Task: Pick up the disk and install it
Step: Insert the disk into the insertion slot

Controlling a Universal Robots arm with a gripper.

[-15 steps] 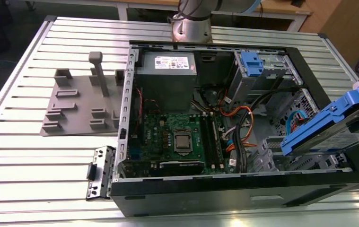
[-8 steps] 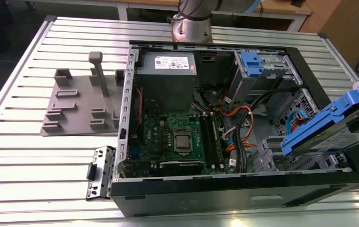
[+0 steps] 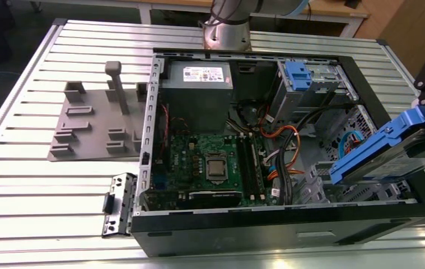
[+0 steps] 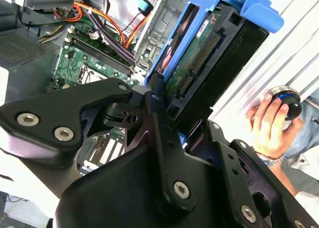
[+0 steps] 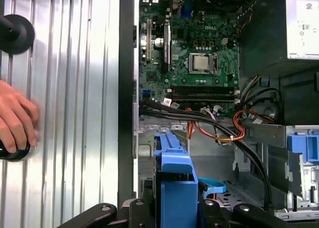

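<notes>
So your ribbed metal table [image 3: 62, 185] carried the open black computer case [image 3: 272, 238], a boxy thing lying on its side with the green motherboard [image 3: 205, 162] facing up among orange and black cables [image 3: 283, 140]. The disk [image 3: 391, 151], a flat slab in a glossy blue plastic carrier, hung tilted over the case's edge at the exterior view's right. Your gripper [image 4: 182, 120] was angled down behind it, with the matte black fingers [image 4: 157, 103] clamped tight on the disk, one on each side.

Robotics lab: slatted aluminium bench [image 3: 48, 196], opened computer case [image 3: 272, 231].
</notes>
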